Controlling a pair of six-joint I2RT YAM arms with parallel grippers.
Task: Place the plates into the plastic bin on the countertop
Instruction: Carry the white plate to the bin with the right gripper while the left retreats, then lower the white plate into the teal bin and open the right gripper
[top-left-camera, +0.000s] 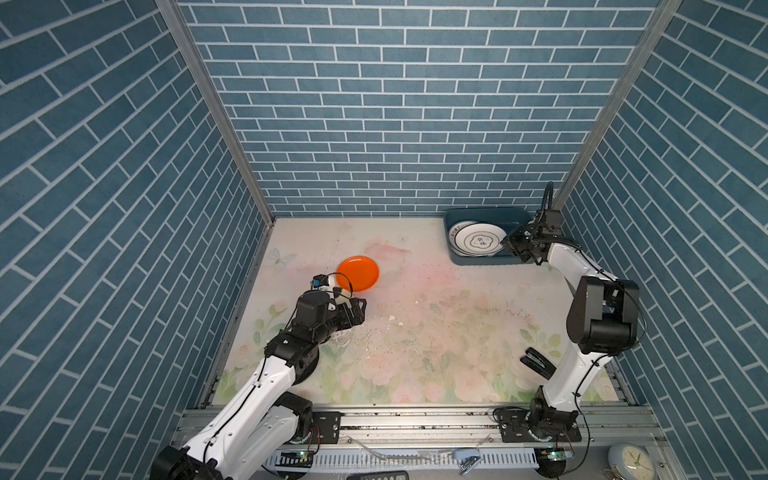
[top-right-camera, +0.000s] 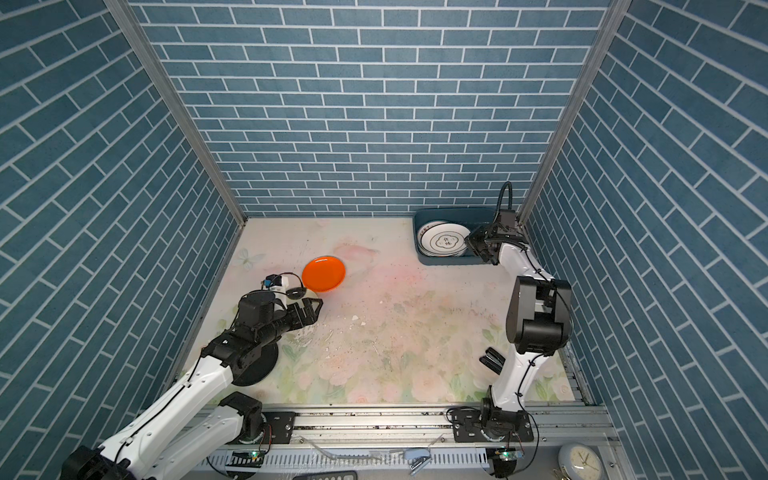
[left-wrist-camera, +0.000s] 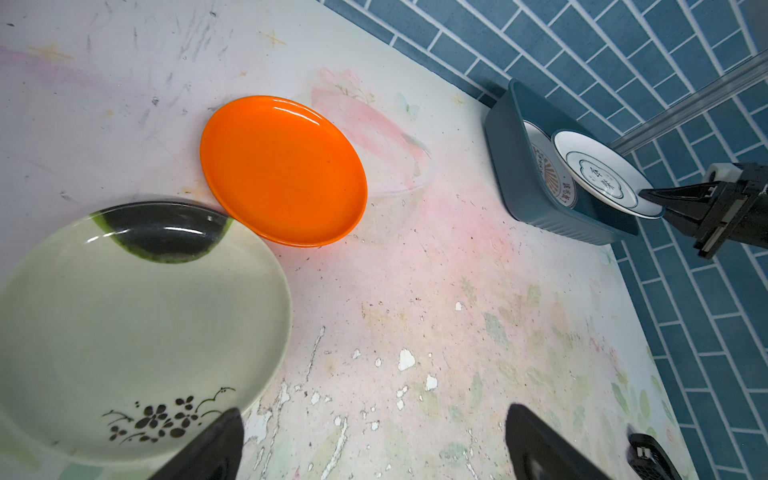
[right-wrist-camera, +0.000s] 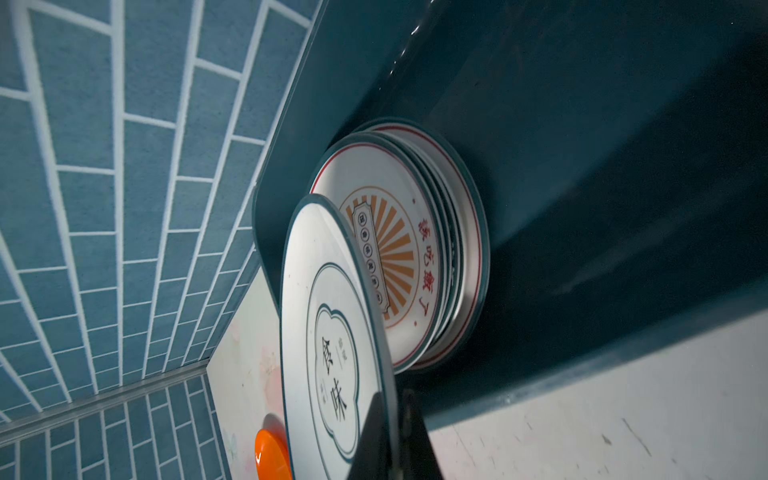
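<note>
The right gripper (right-wrist-camera: 390, 401) is clamping its jaws tight on the rim of a white lettered plate (right-wrist-camera: 328, 332), holding it tilted over the plastic bin (top-left-camera: 486, 214) at the upper right of both top views. Just behind it a stack of plates is resting inside the bin, a sunburst plate (right-wrist-camera: 399, 257) lying uppermost; how many are sitting beneath it I cannot tell.

The left gripper (left-wrist-camera: 374, 440) is hanging with its jaws spread wide, gripping nothing, above the rim of a cream plate (left-wrist-camera: 124, 311) at the lower left of its wrist view. That plate is touching an orange plate (top-left-camera: 357, 274) left of centre on the countertop (top-left-camera: 436, 311). A black plate (top-right-camera: 259, 363) is lying partly hidden under the left arm.

By my judgement the task is running well past halfway: one plate is going in, and three are waiting on the countertop.
</note>
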